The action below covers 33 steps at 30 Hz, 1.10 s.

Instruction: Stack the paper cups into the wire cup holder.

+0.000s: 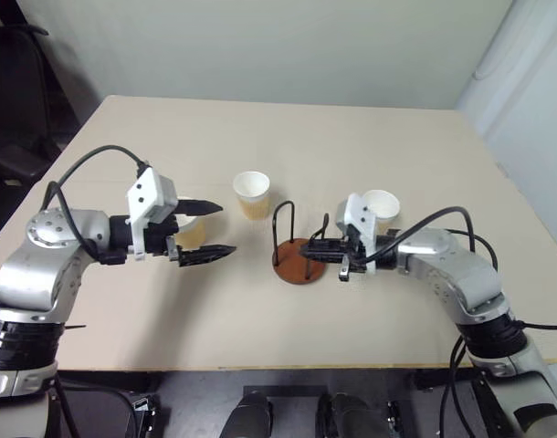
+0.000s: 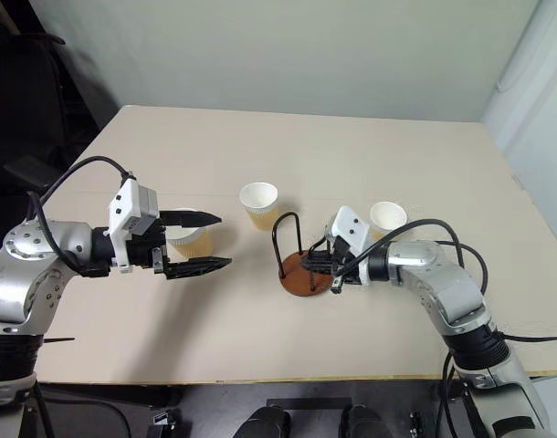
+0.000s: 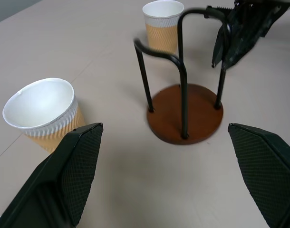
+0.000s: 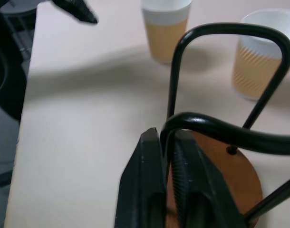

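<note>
Right gripper [image 4: 171,156] has its two fingers pinched in close on one of the black wire loops of the wire cup holder [image 1: 298,260], with the wire running right between them (in the right wrist view the loop sits squeezed in a thin gap, so a narrow grip on the wire itself). The holder stands upright on the table [image 1: 370,146], reddish-brown disc flat down, no cup in it yet. Left gripper [image 1: 205,232] is spread wide with nothing between the fingers, hanging above the table and pointing toward the holder, which is well apart from its tips. One of the paper cups [image 3: 44,114] stands upright just behind that gripper's fingers, near them but not touching as far as I can tell. A bit farther back, the middle cup [image 1: 252,194] stands upright between the two arms, near the holder. The third cup [image 1: 381,209] stands just behind the right wrist, partly hidden by it.
</note>
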Available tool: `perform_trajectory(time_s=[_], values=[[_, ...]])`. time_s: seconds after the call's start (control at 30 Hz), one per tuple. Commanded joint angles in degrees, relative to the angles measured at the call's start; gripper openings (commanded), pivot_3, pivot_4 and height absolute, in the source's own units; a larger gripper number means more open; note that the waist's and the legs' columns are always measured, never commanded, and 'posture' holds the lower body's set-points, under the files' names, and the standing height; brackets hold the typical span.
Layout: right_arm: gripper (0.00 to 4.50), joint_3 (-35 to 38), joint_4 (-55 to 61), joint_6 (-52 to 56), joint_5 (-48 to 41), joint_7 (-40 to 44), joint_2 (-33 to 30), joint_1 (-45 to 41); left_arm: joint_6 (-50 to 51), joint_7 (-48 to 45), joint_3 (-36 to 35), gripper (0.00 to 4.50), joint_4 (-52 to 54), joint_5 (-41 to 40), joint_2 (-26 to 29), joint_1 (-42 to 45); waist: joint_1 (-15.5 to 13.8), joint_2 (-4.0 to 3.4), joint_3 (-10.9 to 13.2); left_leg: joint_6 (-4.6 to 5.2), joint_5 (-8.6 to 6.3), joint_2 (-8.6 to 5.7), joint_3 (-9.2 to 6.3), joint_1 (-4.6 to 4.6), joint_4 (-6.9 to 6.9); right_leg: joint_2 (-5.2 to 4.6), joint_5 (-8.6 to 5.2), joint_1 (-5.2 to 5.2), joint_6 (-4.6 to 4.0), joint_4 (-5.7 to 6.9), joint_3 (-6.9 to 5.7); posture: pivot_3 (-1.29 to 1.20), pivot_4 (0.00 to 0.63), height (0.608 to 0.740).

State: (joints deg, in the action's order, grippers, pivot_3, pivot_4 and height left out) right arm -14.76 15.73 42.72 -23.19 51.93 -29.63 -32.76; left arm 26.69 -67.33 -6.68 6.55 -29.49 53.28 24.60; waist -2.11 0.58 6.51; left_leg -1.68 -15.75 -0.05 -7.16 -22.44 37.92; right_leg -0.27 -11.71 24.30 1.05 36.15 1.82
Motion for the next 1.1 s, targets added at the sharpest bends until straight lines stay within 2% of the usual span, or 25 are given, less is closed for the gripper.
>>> perform_trajectory(time_s=[0.03,0.3,0.33,0.53,0.77,0.97,1.1], values=[[1.41,-0.1,0.5,-1.9,0.4,1.5,-0.9,-0.4,0.2,0.1,-1.2,4.5,2.0,-0.5,0.5,0.4,0.0,0.0,0.0,0.0,0.0,0.0,0.0,0.0,0.0,0.0,0.0,0.0,0.0,0.0,0.0,0.0,0.15,0.74],[4.31,-1.0,0.0,-3.9,2.0,2.8,-2.3,0.0,0.4,-0.9,-1.0,4.5,2.5,-1.1,0.7,0.2,0.0,0.0,0.0,0.01,0.01,0.0,0.0,0.0,0.0,0.0,0.0,0.0,-0.01,0.01,0.0,0.0,0.15,0.74],[4.46,-1.0,-0.1,-4.3,2.2,2.9,-2.4,0.0,0.4,-1.2,-0.9,4.5,2.5,-1.1,0.7,0.3,0.0,0.0,0.0,0.01,0.01,0.0,0.0,0.0,0.0,0.0,0.0,0.0,-0.01,0.01,0.0,0.0,0.15,0.74],[4.46,0.2,1.1,-3.7,0.8,6.8,-6.6,0.4,0.1,-2.3,-0.3,4.5,1.7,-0.6,0.5,1.4,0.0,0.01,0.0,0.02,0.01,0.0,0.0,-0.02,0.02,-0.01,0.01,-0.01,-0.01,0.01,0.0,0.0,0.15,0.74],[4.46,1.0,-2.5,-8.0,4.5,9.5,-13.9,0.5,-1.3,-2.7,0.4,4.5,0.8,0.0,-0.6,2.5,0.0,0.01,0.0,0.02,0.01,0.0,0.0,-0.03,0.02,-0.01,0.01,-0.01,-0.01,0.03,0.0,0.0,0.15,0.74],[4.46,7.7,-11.7,-12.9,6.3,11.6,-21.3,-6.0,0.1,-3.6,0.5,4.5,-0.7,-1.5,-1.4,4.8,-0.1,-0.01,0.0,0.08,0.04,0.0,0.01,-0.03,0.04,-0.05,0.02,0.01,-0.01,0.12,0.0,0.0,0.15,0.74],[4.46,8.9,-16.0,-17.2,8.2,13.3,-24.0,-9.7,0.1,-4.0,2.2,4.5,-3.1,-0.3,-2.3,7.9,-0.2,0.0,0.0,0.1,0.05,0.02,0.0,-0.02,-0.01,-0.04,0.02,0.03,-0.04,0.19,-0.01,0.0,0.15,0.74]])
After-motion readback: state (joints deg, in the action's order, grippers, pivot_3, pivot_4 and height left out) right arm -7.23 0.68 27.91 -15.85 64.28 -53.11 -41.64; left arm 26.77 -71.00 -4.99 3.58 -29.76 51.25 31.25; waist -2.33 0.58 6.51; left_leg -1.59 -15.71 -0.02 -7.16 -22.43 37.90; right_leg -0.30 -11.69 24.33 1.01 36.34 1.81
